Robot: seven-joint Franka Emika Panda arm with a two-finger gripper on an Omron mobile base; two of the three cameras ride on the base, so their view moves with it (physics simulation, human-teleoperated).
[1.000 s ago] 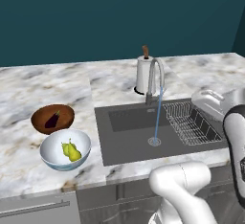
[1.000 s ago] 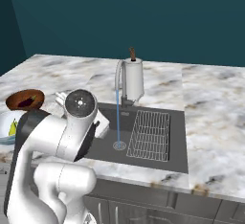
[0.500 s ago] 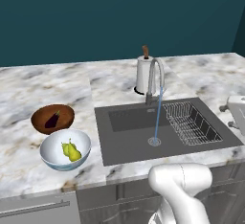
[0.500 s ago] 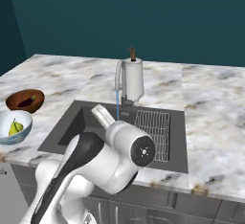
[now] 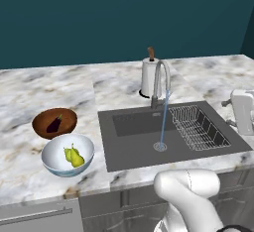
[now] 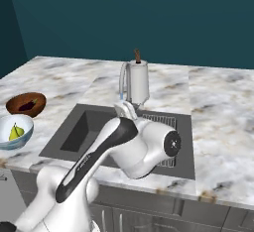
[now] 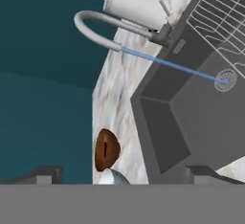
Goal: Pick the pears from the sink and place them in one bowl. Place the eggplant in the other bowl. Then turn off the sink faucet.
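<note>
Water point(image 5: 163, 119) runs in a thin blue stream from the slim grey metal gooseneck faucet point(image 5: 159, 80) down to the round drain point(image 5: 159, 146) of the dark grey rectangular sink point(image 5: 134, 144), so the tap is on. A wire rack point(image 5: 196, 127) sits in the basin at the 3 o'clock side of the drain. Behind the faucet, at about 12 o'clock from the sink, stands a white cylinder with a brown top point(image 5: 148, 76) on the marbled tabletop point(image 5: 44, 94). At roughly 9 o'clock from the sink, two small yellow-green pears point(image 5: 73, 156) lie together inside the larger round bowl, white inside and pale blue outside point(image 5: 54, 164). Just beyond it, at its 11 o'clock, the small dark purple eggplant point(image 5: 54, 124) rests in the shallow reddish-brown wooden bowl point(image 5: 68, 119). In the hand view the robot's jaws stand wide apart and hold nothing; between the two dark fingertips point(image 7: 45, 174) the gripper point(image 7: 124, 175) looks over the sink, with the wooden bowl close above the tips.
</note>
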